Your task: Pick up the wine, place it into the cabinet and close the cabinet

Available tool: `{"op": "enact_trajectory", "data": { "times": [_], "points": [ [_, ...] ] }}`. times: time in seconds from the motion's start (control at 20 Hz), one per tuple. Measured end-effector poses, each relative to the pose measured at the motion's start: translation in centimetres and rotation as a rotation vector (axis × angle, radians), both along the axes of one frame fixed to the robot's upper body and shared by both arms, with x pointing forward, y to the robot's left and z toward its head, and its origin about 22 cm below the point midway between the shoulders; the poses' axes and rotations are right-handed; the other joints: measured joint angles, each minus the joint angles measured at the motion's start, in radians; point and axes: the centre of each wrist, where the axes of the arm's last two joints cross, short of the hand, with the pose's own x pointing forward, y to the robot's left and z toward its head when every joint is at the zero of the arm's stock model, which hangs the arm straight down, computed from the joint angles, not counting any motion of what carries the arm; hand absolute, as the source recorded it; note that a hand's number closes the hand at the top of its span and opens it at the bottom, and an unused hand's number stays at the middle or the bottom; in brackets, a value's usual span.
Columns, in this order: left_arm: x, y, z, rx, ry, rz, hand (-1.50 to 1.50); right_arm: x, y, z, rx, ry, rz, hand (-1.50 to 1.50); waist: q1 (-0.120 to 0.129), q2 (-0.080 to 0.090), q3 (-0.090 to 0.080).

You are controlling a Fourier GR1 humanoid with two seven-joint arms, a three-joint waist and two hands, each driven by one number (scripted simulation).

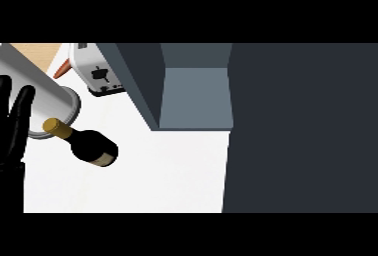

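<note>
**Wine bottle unheld beside the left hand**

The wine bottle (pixel 87 145) stands on the white counter (pixel 162 175) just right of the left hand (pixel 15 125), whose fingers are straight and spread, holding nothing. It looks like glass: likely heavy, stiff, smooth and breakable, so the wide dark body below the gold-capped neck seems the safest place to grip. The open cabinet (pixel 193 97) lies farther right and beyond the hand. The right hand is out of view.

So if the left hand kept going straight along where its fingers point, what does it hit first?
Probably the grey cylindrical object lying across the view just above the left hand's black fingers; height is unclear, so it may pass beneath.
</note>
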Motion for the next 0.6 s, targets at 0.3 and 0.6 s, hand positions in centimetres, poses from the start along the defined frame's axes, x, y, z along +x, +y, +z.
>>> {"op": "enact_trajectory", "data": {
  "times": [0.3, 0.6],
  "points": [
    [-0.2, -1.3, 1.7, -0.013, 0.083, -0.059, -1.50, 0.3, 0.2, 0.7, -0.012, 0.004, -0.001, -1.50, 0.003, -0.001, 0.000],
    [-0.4, -2.3, 2.4, 0.005, 0.124, -0.095, -1.50, 0.3, 0.9, 0.9, 0.008, 0.027, 0.010, -1.50, 0.009, -0.006, 0.001]
  ]
}}
